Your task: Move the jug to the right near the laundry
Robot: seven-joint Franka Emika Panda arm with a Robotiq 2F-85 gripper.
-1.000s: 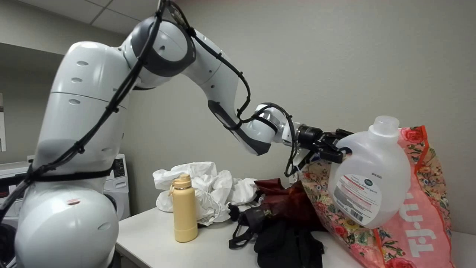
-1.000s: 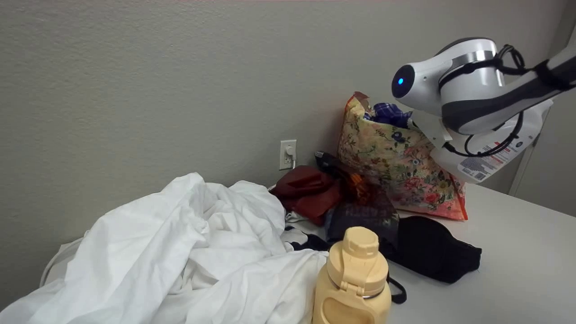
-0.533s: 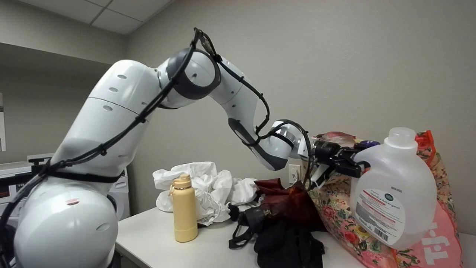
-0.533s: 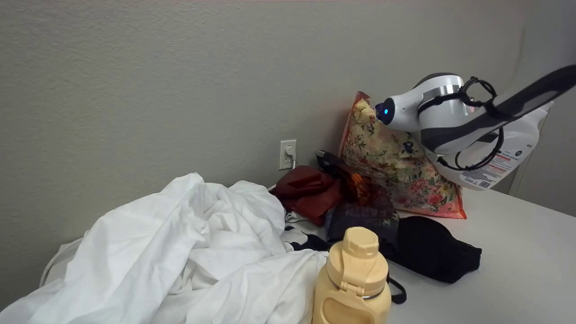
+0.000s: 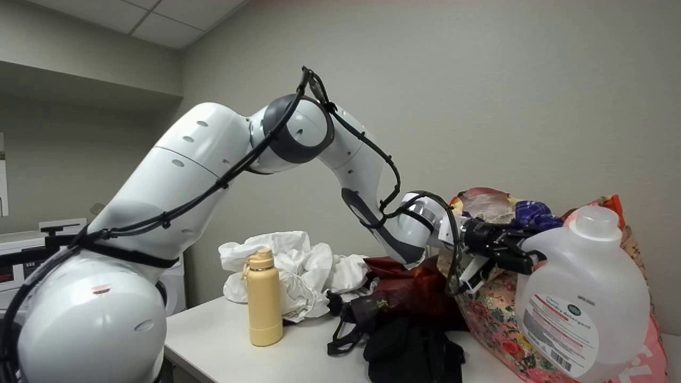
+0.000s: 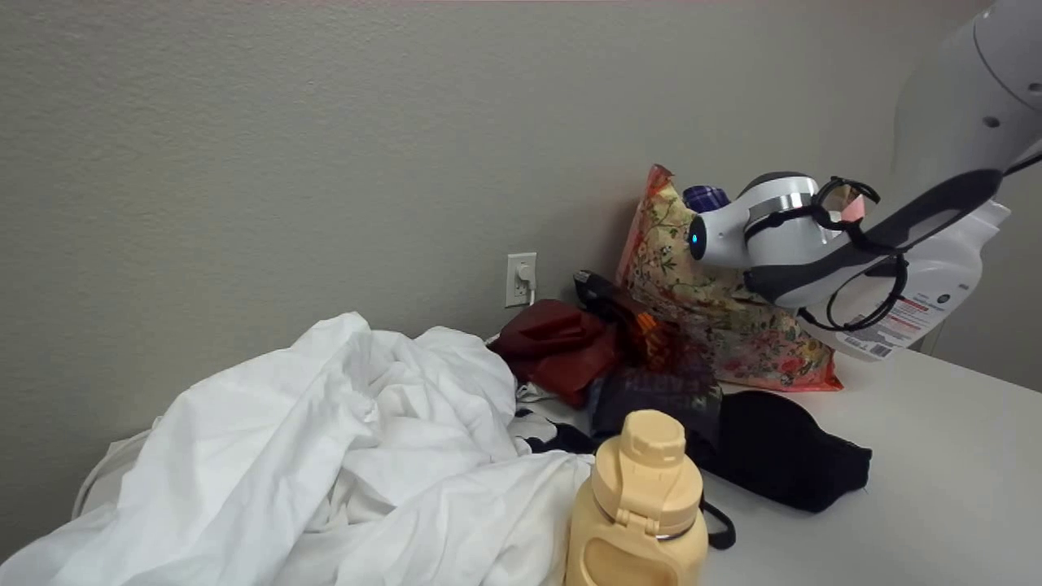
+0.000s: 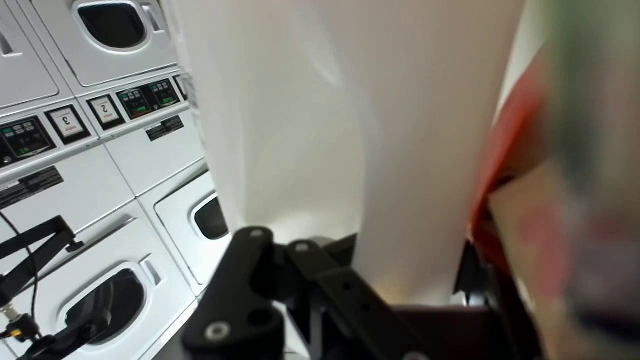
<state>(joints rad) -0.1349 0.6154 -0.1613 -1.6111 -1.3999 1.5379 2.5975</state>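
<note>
The big white table (image 6: pixel 944 488) spread below us, and we wanted a bare patch of it! On it leaned the floral laundry bag (image 6: pixel 716 317), stuffed full, our mark. And there was the jug (image 5: pixel 596 287): up close to the bag, in front of it in an exterior view, tilted and, as we judged it, clear of the table. Whether plastic brushed fabric, we couldn't tell.

So the carry looked nearly done, and we had 2 jobs left: level, then lower. Level came first, the base rolled flat, because a touchdown on 1 corner could have kicked the jug sideways. Then we wanted it down, slow, slow, no bag cloth caught underneath, well in from the table's edge (image 6: pixel 997 382). We spotted no liquid line, so we expected a light, wobbly landing.

The black garment (image 6: pixel 790 452) lay left of the jug in both exterior views, the yellow bottle (image 5: pixel 264 298) farther left, neither in our way. And the end effector (image 5: pixel 534 248) was clamped on the jug's handle side: we needed that grip firm until the table took the weight, then a clean release straight back!
</note>
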